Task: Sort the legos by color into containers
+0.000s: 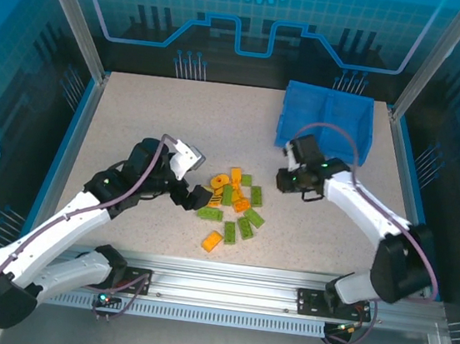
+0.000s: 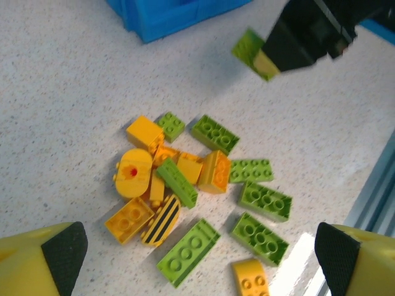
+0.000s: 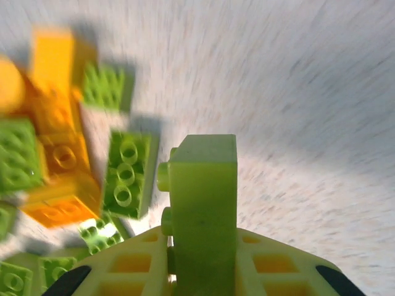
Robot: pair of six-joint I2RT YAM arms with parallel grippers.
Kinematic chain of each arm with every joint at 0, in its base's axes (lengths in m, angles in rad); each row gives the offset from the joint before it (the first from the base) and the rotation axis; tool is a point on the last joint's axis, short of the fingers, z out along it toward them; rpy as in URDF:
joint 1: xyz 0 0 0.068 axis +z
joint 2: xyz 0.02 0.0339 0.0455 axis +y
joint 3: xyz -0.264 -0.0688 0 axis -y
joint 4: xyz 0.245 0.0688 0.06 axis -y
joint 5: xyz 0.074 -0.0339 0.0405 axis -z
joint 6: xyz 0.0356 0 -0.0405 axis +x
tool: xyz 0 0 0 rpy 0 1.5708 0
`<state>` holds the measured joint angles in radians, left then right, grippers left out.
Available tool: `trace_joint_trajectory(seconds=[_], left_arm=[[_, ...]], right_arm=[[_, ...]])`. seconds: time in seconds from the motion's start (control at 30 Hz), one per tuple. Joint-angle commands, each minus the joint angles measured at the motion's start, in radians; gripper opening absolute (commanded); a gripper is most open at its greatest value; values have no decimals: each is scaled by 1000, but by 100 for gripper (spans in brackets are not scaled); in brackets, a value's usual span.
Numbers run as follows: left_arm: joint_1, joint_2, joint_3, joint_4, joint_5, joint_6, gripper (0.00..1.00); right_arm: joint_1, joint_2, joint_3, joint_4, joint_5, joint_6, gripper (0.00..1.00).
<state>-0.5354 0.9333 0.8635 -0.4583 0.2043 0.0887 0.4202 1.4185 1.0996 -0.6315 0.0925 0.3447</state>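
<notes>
Right gripper (image 1: 282, 178) is clenched on one green brick (image 3: 203, 203). The brick stands upright in the right wrist view, long axis vertical, studs facing left toward the pile. It is held above the table, between the blue bin (image 1: 306, 97) and the lego pile (image 1: 231, 199).

Left gripper (image 1: 192, 197) has its jaws spread wide with nothing between them. It is on the far side of the pile from the bin.

The pile lies well apart from the bin, toward the near-left of it, with orange and green bricks mixed and several touching. Most lie flat, some with studs up and others upside down, and their long axes point in various directions. One long green brick (image 2: 188, 253) lies diagonal. One orange brick (image 1: 212, 240) sits apart on the side away from the bin. An orange piece carries black stripes (image 2: 162, 221) (no lettering legible).

The bin's central divider runs near-to-far. Bare speckled table (image 1: 137, 110) is open between pile and bin and to the far left of the bin.
</notes>
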Motion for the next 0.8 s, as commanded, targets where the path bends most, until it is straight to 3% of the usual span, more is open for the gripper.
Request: trace_joint_trajectory(seconds=[0.0,0.1,0.3,0.53,0.67,0.77], left_arm=[[-13,-46,-25,100,81,-83,99],[-21,-56,-38,161,99,-122,99],[-30,-37,-33,166,81,-133,99],[-38,-34,-33,158,44,-156,99],[-39,-26,-30,141,6,-175,99],[-40,-15,-22,115,-46,-205,99]], right_arm=[[-109,-55,100,2,83,63,20],[-239,4,196,12,95,70,22],[-412,302,403,50,114,75,21],[-465,641,656,-15,136,84,21],[-493,739,723,-45,94,117,24],[-509,777,773,-90,69,128,33]])
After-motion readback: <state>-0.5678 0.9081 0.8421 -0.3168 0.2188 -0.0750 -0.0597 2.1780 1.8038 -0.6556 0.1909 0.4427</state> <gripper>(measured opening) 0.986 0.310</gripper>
